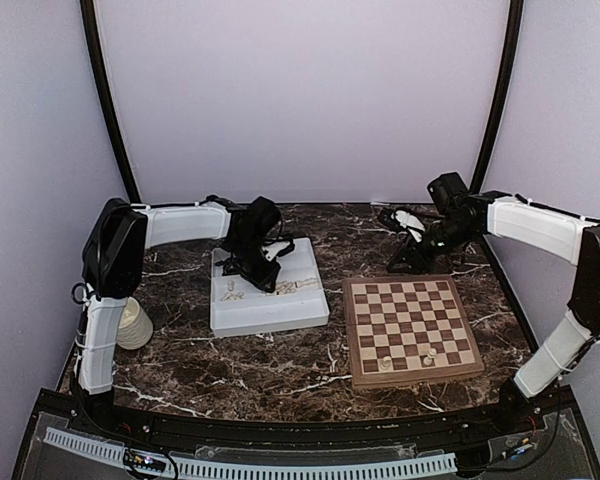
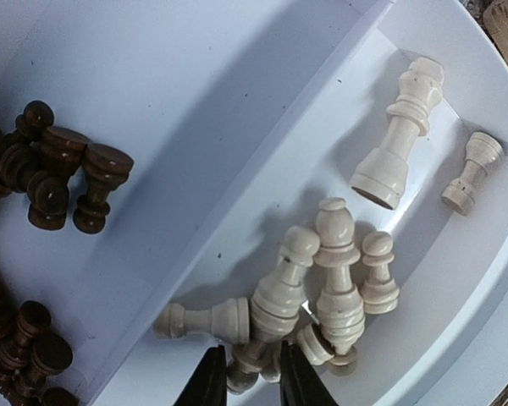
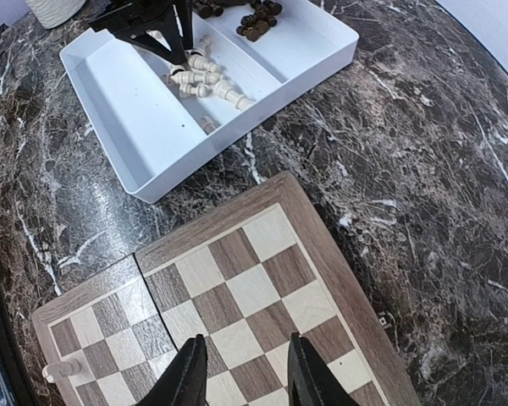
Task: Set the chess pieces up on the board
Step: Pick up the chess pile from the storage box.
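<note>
Since our left fingers (image 2: 207, 385) narrowly straddle a cream piece (image 2: 242, 370) in the tray (image 2: 237, 101), we cannot tell if they grip; our right fingers (image 3: 186, 376) hover open, empty, over the board (image 3: 254, 288).

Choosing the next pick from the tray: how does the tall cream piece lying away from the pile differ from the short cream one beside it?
The tall cream piece is far longer than the short cream piece. The tall one has a wide base and a stepped crown, while the short one is slimmer with a plain flared top. The tall one lies nearer the divider, the short one nearer the outer wall. Both lie on their sides, not touching, in the same compartment of the white tray.
</note>
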